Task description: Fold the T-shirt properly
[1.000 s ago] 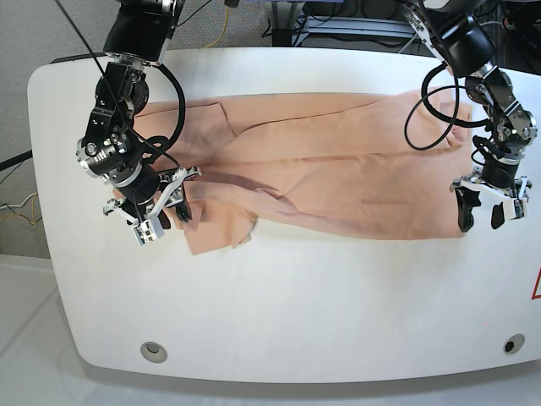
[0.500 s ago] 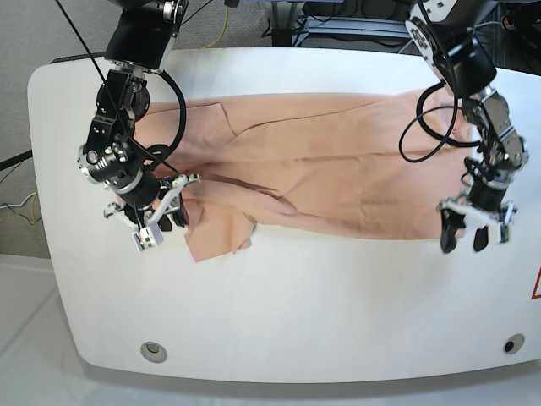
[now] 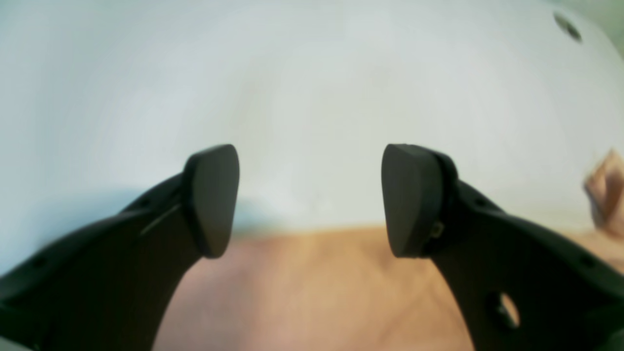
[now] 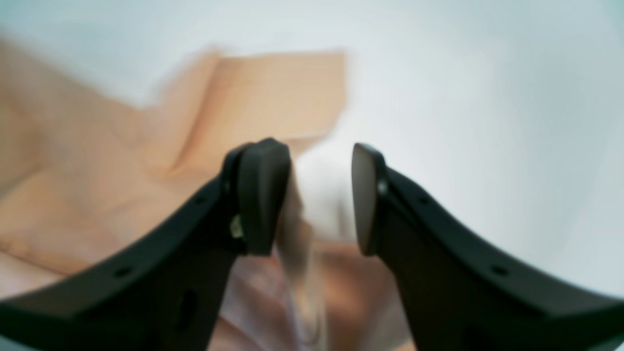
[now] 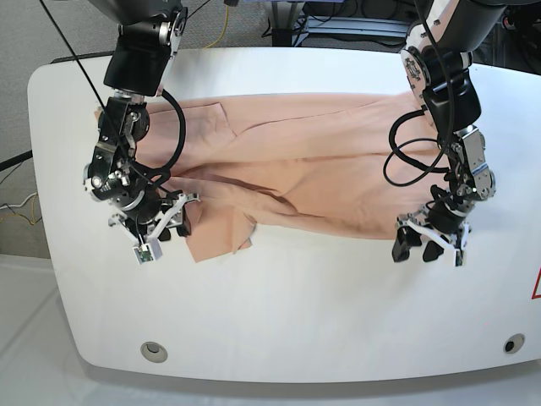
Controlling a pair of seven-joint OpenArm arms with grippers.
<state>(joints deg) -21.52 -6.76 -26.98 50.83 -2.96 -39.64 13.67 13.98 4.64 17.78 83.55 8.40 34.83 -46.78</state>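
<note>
The T-shirt (image 5: 321,169) lies spread across the far half of the counter (image 5: 279,313). The left tool (image 5: 423,247) gapes empty at its near hem; the right tool (image 5: 165,222) stands partly open beside a sleeve. A shallow pinch could slip, skewing the fold.

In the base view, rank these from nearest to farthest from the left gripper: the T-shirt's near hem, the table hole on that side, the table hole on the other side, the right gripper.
From the left gripper:
1. T-shirt: its near hem lies just beside the gripper.
2. Table hole: near corner, same side.
3. Right gripper: across the shirt, at its other end.
4. Other table hole: opposite near corner, close to the right gripper's rank but a little farther.
</note>
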